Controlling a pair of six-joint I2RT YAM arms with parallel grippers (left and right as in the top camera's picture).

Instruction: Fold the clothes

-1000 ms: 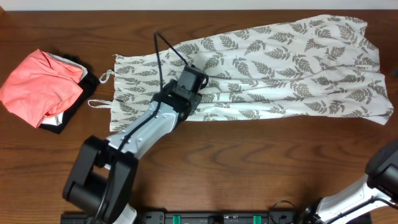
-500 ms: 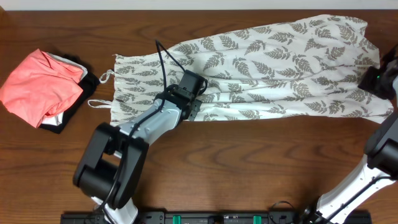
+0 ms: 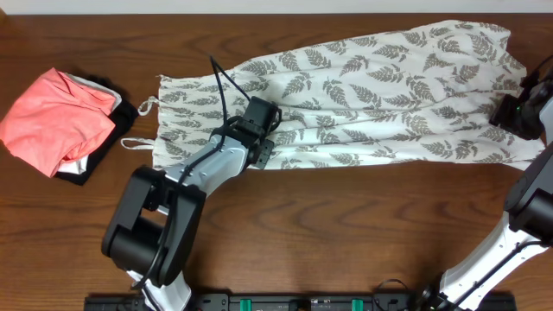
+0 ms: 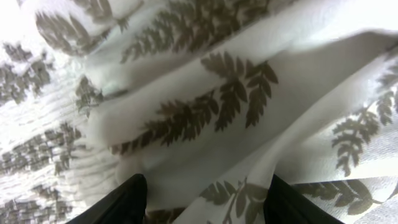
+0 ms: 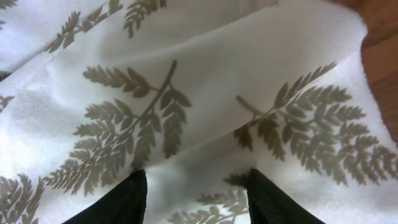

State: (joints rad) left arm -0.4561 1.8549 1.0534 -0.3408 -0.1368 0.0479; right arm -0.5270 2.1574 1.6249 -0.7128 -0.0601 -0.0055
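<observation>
"What's laid out there?"

"A dark wooden surface (image 3: pixel 346 225), and across its far half a long white dress (image 3: pixel 389 78) printed all over with grey-green fern leaves. It lies flat and lengthwise, with the bodice towards the left and the wide hem at the right end. Soft creases run along it."

"And the arms?"

"The left arm (image 3: pixel 199 173) reaches in from the near edge and ends over the dress around its waist, close to the near hem line. The right arm (image 3: pixel 531 194) comes up along the right side and ends over the skirt's far right end."

"Anything else lying about?"

"At the far left, close beside the dress's straps, a folded coral-pink garment (image 3: pixel 52 117) sits on top of a black garment (image 3: pixel 123 115), which shows only at the edges."

"Are the arms holding the cloth?"

"Not that I can see. The left gripper (image 4: pixel 205 186) hangs low over the fabric, jaws apart, with a raised fold of cloth running between them. The right gripper (image 5: pixel 196 180) is the same: jaws apart, a ridge of printed cloth between its two dark fingers (image 5: pixel 134 199), nothing pinched."

"Smaller details?"

"Two thin straps (image 3: pixel 136 142) loop out from the bodice end onto the bare wood."
</observation>
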